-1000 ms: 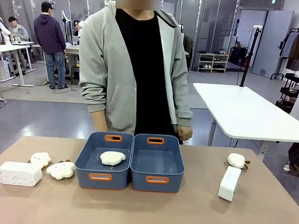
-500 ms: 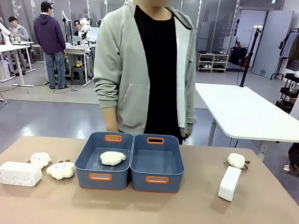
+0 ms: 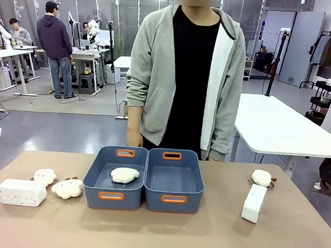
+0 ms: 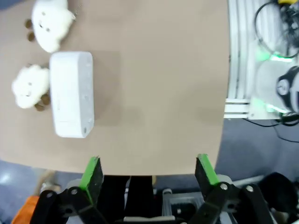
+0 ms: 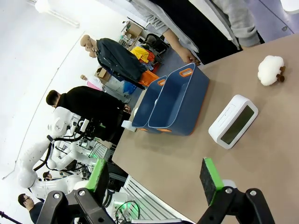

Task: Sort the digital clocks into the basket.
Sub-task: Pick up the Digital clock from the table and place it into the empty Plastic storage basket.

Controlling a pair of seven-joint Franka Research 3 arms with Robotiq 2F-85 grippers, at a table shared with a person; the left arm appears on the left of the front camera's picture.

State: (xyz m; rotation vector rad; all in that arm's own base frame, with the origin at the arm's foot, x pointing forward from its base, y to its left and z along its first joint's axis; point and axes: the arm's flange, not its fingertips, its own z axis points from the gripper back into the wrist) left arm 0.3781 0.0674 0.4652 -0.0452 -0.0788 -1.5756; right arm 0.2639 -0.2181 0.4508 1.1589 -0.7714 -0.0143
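One white digital clock point(image 3: 21, 192) lies flat at the table's left end, and a second clock point(image 3: 254, 202) lies near the right end. Two joined slate-blue bins sit mid-table: the left bin point(image 3: 94, 178) holds a plush toy and the right basket point(image 3: 198, 185) is empty. My left gripper point(image 4: 148, 163) hangs open over the table's left edge, with the left clock point(image 4: 71, 94) ahead of it and off to one side. My right gripper point(image 5: 154, 175) is also open and holds nothing. It is well short of the right clock point(image 5: 233, 121) and the bins point(image 5: 175, 100).
Two cream plush toys point(image 3: 45, 176) point(image 3: 67, 187) lie beside the left clock, and another plush point(image 3: 261, 177) lies just behind the right clock. A fourth plush point(image 3: 124, 175) rests in the left bin. A person in a grey hoodie point(image 3: 185, 74) stands behind the bins.
The person has stepped to the right behind the bins. A white part of my left arm has appeared at the picture's left edge. The clocks, plush toys and bins have not moved.
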